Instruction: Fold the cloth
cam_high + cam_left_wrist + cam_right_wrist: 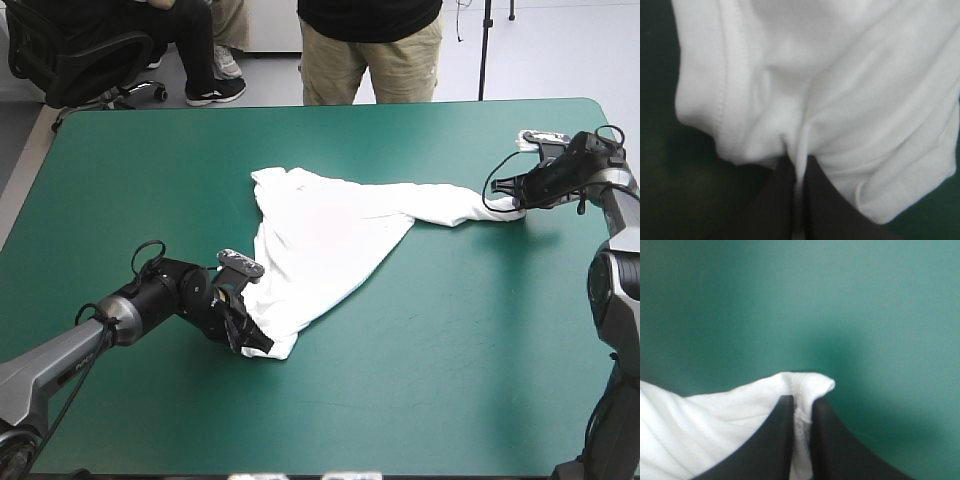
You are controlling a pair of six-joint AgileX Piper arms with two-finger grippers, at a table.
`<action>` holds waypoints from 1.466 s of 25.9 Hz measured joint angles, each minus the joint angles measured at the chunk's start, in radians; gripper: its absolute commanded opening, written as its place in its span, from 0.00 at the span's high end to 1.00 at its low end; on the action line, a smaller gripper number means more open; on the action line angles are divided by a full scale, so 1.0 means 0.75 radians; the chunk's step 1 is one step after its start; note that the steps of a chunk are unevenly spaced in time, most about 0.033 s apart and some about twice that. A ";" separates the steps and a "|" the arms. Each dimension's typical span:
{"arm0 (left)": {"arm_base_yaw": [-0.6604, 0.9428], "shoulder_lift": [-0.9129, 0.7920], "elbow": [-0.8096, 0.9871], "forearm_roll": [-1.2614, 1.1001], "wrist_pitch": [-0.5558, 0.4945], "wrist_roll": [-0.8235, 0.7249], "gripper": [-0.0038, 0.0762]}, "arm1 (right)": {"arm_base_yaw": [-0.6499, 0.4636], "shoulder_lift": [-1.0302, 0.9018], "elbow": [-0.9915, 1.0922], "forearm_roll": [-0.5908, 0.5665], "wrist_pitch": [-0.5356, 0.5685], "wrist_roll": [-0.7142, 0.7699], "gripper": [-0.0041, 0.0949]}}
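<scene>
The left pincer [260, 343] and right pincer [510, 207] each clamped a thin T-shirt [330, 240] edge that could slip free under tension.

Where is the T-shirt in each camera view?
High view: the T-shirt lies mid-table, stretched between the left claw and the right claw.
Left wrist view: it fills the space ahead of the claw, a fold pinched.
Right wrist view: only a corner, pinched in the claw.
Shared landmark: the teal-green cover.
</scene>
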 measured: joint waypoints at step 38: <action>-0.002 -0.604 -1.750 1.307 0.376 -0.133 0.96 | -0.066 -1.262 -0.680 0.506 0.370 -0.194 0.98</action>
